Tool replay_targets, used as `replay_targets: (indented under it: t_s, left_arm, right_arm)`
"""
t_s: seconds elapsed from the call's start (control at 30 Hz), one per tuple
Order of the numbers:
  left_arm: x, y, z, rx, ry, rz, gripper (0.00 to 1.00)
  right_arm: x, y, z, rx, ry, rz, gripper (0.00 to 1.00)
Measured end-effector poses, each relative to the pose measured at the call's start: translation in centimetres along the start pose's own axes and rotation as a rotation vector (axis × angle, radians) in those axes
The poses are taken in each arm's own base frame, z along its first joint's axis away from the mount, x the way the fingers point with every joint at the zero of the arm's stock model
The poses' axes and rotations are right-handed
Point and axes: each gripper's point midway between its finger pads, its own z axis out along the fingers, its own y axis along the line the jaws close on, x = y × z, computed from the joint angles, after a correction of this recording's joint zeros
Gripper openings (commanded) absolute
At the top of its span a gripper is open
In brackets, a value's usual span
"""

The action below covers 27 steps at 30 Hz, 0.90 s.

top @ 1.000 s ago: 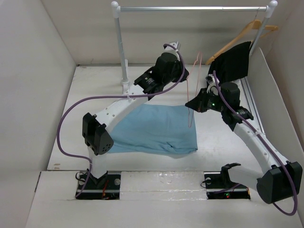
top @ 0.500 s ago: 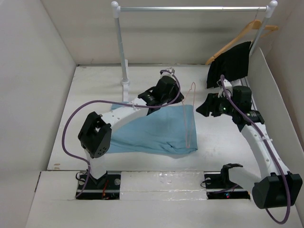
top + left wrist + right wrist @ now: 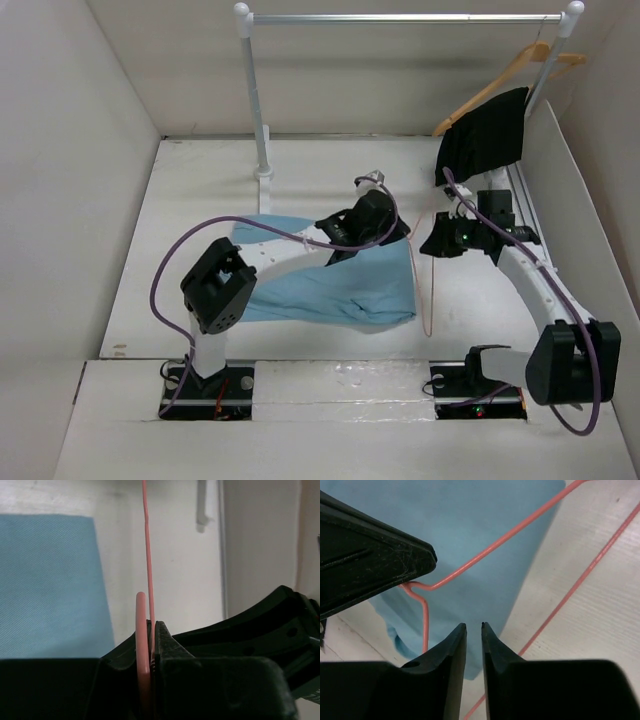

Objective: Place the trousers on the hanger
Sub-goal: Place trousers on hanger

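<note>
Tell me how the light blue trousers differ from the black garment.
The trousers are light blue; the black garment is black. The trousers lie spread on the table, not yet on a hanger; the black garment hangs from a wooden hanger on the rail. The trousers look like the larger piece in this view. Both appear to be soft cloth.

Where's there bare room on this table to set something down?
Bare table left of the rack post, and beyond the trousers toward the black garment. Crowded at the trousers' right edge: left gripper, pink hanger, right gripper.
</note>
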Motion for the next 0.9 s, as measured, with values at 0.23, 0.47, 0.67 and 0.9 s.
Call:
replay_targets:
  t_s: [0.23, 0.47, 0.67, 0.9]
  left_arm:
    - [3.3, 7.1, 2.0, -0.160, 0.022, -0.010, 0.00]
    - [2.9, 7.7, 2.3, -0.162, -0.015, -0.029, 0.00]
    - [2.8, 7.7, 2.3, -0.161, -0.023, -0.028, 0.00]
    - [2.4, 7.9, 2.4, -0.170, -0.039, -0.018, 0.00]
  right_arm:
    - [3.9, -2.3, 3.3, 0.015, 0.103, 0.060, 0.48]
    - [5.7, -3.6, 6.7, 0.015, 0.137, 0.069, 0.58]
    - [6.4, -4.2, 8.9, -0.004, 0.122, 0.105, 0.59]
    - [6.9, -3.8, 10.4, -0.077, 0.075, 0.136, 0.00]
